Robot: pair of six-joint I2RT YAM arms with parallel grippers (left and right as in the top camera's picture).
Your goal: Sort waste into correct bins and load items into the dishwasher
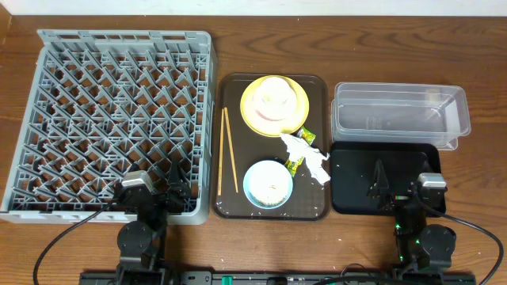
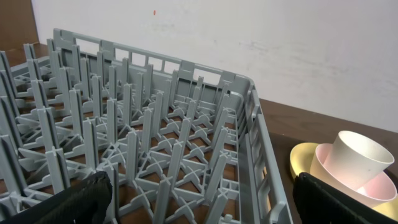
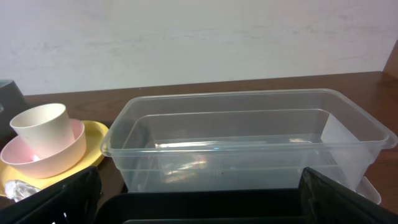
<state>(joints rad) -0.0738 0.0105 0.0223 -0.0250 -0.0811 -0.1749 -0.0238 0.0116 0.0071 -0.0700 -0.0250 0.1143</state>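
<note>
Left gripper (image 2: 200, 196) is held spread and empty over the near right corner of the dish rack (image 1: 111, 111). Chopsticks (image 1: 230, 154), yellow plate (image 1: 249, 111), blue bowl (image 1: 249, 180), napkin (image 1: 317, 164) and wrapper (image 1: 306, 136) are seen on the serving tray (image 1: 310, 203). Right gripper (image 3: 199, 199) is spread, empty, over the black tray (image 1: 356, 162), clear tub (image 1: 396, 115) behind.

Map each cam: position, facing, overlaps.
Overhead: above table, looking straight down on dish rack, serving tray, clear tub, black tray; left gripper, right gripper at bottom edge.
Left wrist: low at rack's near right side, facing back wall; own fingers in bottom corners.
Right wrist: low over black tray, facing tub and wall; own fingers in bottom corners.
Shared: both wrists see yellow plate and cream cup.
</note>
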